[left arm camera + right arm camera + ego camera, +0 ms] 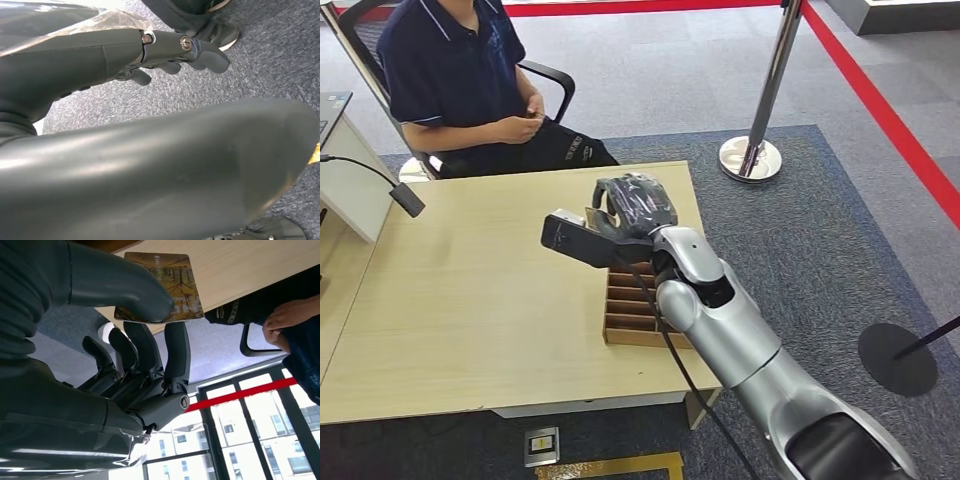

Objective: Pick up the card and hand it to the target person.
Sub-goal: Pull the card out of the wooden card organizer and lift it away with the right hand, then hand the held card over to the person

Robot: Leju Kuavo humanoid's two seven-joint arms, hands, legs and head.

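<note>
Your right hand (124, 365) pinches the card (177, 285) between the thick thumb on one face and the darker fingers (177, 352) on the other, as the right wrist view shows. In the head view that hand (633, 205) hangs over the far end of the wooden slotted tray (626, 325), which lies on the surface (456, 290) toward 3 o'clock, and a bit of the card shows at the hand's left side. The person (448, 70) sits beyond the surface's far edge, at about 11 o'clock from the hand, their hands (524, 122) together in their lap.

Expect the card to be light, thin and stiff, with a glossy printed face that could slide between smooth pads. The hold covers one end, leaving much of the card free beyond the thumb: that free end is what you should offer the person. Keep the pinch firm but flat, since a twist could flick it loose.

The card lies roughly flat, printed face showing to the wrist camera. Its long axis seems to run out from the fingers, the free end pointing toward the far side of the surface and the person, though the exact angle is hard to judge.

Your left hand (181, 50) hangs low over the carpet, its fingers fairly straight, holding nothing.
</note>
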